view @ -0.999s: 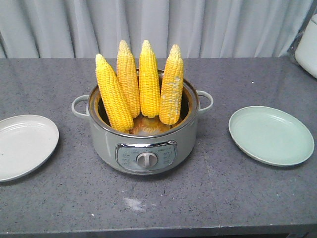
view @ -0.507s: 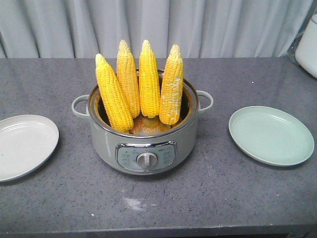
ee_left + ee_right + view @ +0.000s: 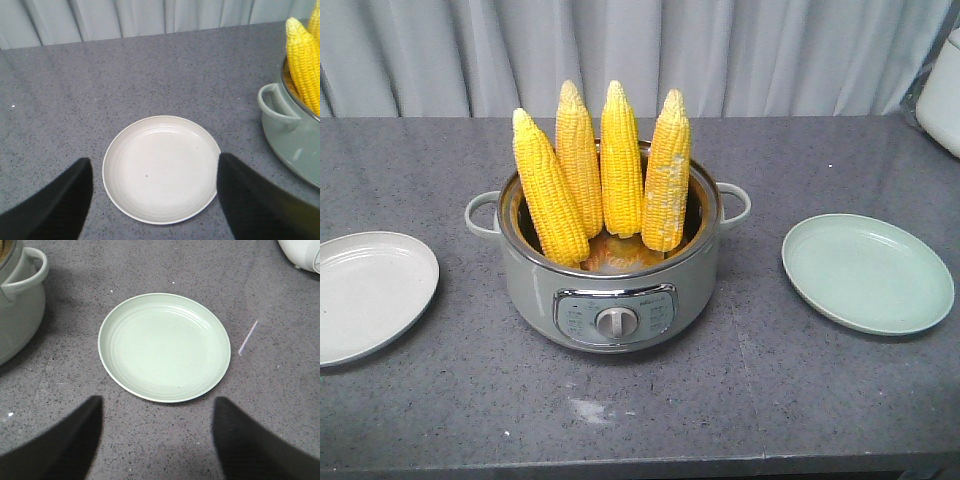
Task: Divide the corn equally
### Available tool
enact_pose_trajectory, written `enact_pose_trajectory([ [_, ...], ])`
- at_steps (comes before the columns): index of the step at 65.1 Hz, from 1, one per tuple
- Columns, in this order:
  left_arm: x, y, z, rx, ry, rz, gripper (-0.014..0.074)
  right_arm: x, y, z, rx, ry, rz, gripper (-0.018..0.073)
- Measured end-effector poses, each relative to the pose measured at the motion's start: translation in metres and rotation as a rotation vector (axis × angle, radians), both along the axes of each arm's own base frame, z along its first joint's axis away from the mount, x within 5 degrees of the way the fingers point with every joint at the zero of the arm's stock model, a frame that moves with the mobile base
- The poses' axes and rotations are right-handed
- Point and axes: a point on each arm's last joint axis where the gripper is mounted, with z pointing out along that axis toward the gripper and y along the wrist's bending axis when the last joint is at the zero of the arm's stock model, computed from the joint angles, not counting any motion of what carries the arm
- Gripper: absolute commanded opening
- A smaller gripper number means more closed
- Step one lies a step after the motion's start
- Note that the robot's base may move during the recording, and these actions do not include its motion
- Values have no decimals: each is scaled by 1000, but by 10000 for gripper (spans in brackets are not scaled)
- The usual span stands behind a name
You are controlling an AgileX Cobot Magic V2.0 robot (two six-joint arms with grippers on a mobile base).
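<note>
Your front camera looks slightly down across the counter (image 3: 770,400) toward the curtain (image 3: 720,50). It has the pot (image 3: 610,290) central, the white plate (image 3: 370,295) at the left edge and the green plate (image 3: 868,272) at right. Your left wrist camera looks steeply down, close above the white plate; the pot and corn (image 3: 302,60) clip its right edge. Your right wrist camera sits likewise above the green plate, with the pot at upper left.
</note>
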Motion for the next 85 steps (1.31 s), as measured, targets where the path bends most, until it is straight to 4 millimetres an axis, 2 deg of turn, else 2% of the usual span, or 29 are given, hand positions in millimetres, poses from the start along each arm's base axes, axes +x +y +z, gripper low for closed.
enact_pose_trajectory([
  [5, 0, 0, 0, 1, 0, 0, 588, 0, 1, 0, 18, 6, 4, 674],
  [13, 0, 0, 0, 6, 0, -3, 587, 2, 6, 3, 48, -6, 46, 663],
  [23, 0, 0, 0, 6, 0, -3, 587, 20, 22, 20, 104, -44, 206, 618],
  [35, 0, 0, 0, 6, 0, -3, 587, 57, 41, 35, 161, -76, 409, 588],
  [62, 0, 0, 0, 6, -1, -3, 587, 156, 58, 24, 196, -21, 526, 588],
  [77, 0, 0, 0, 6, -1, -3, 587, 197, 100, 17, 178, -22, 624, 588],
  [85, 0, 0, 0, 6, -1, -3, 587, 220, 111, 11, 184, -24, 625, 588],
])
